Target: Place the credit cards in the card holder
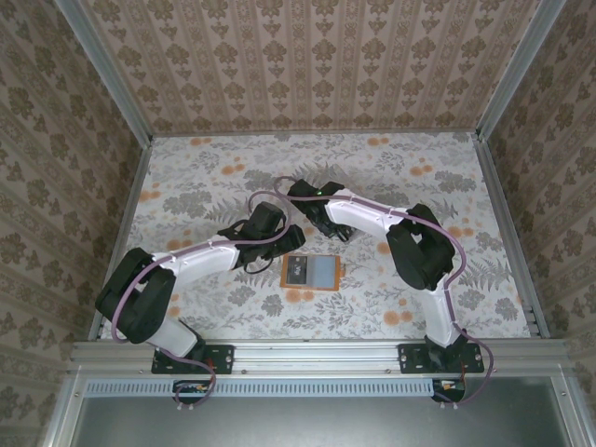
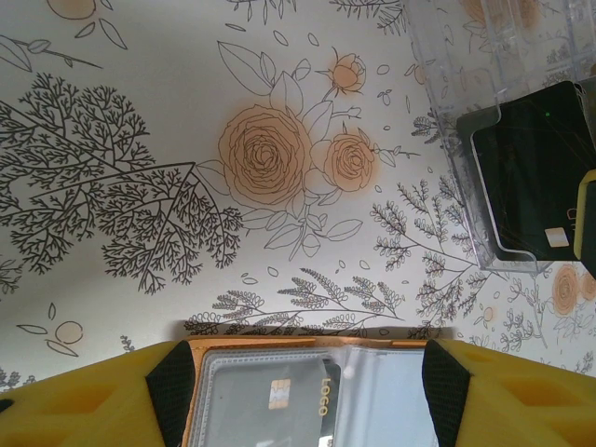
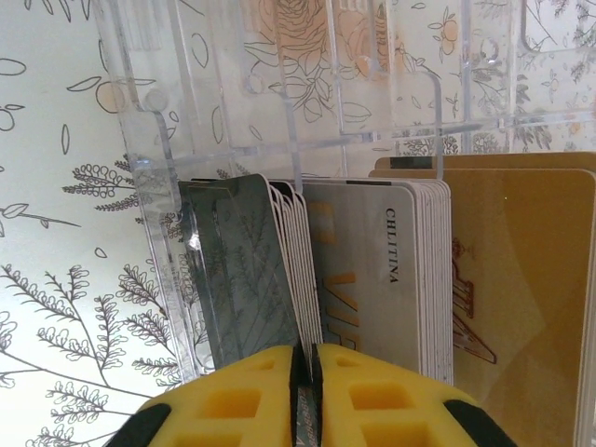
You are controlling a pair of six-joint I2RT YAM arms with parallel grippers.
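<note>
Clear box [image 3: 279, 102] around upright credit cards [image 3: 372, 270]

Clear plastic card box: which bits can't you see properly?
Right wrist view: how many thin white cards; edges packed too tightly.
Right wrist view: whether the closed yellow fingers pinch a card; they cover it.
Left wrist view: clear plastic box, cut by the right edge.

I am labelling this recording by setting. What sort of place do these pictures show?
Probably a staged robot test booth: damask-patterned wallpaper panels held in grey metal frame rails enclose a table under a floral-printed cloth, with two white robot arms bolted at its near edge.
</note>
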